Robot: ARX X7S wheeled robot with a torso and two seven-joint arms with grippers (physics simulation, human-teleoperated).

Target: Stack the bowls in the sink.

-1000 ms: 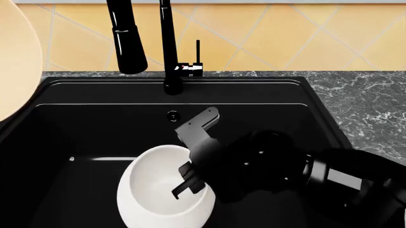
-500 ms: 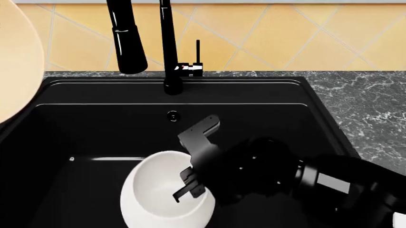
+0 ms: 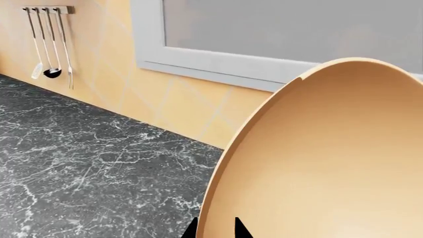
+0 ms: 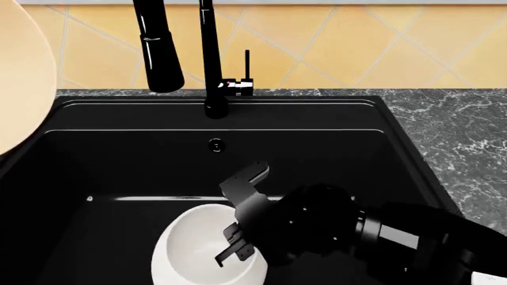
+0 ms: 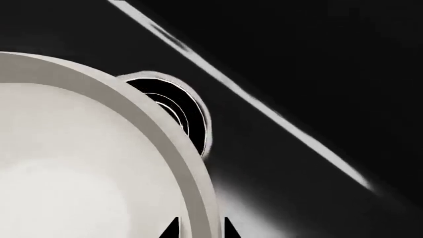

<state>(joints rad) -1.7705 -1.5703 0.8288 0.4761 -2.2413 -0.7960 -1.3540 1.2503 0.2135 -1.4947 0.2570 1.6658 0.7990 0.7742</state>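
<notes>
White bowl (image 4: 198,249) has slid toward the near edge of the sink (image 4: 396,127) over the last second, carried by the right gripper (image 4: 237,228), which has drawn back with it. Right wrist view: jaws narrow, pinching the bowl's rim, with the drain (image 5: 178,111) just beyond the rim. Tan bowl (image 4: 20,77) stays high at the left, its rim clamped in the left gripper (image 3: 217,230). Judgement: white bowl is being positioned as the base; stacking not yet done.
</notes>
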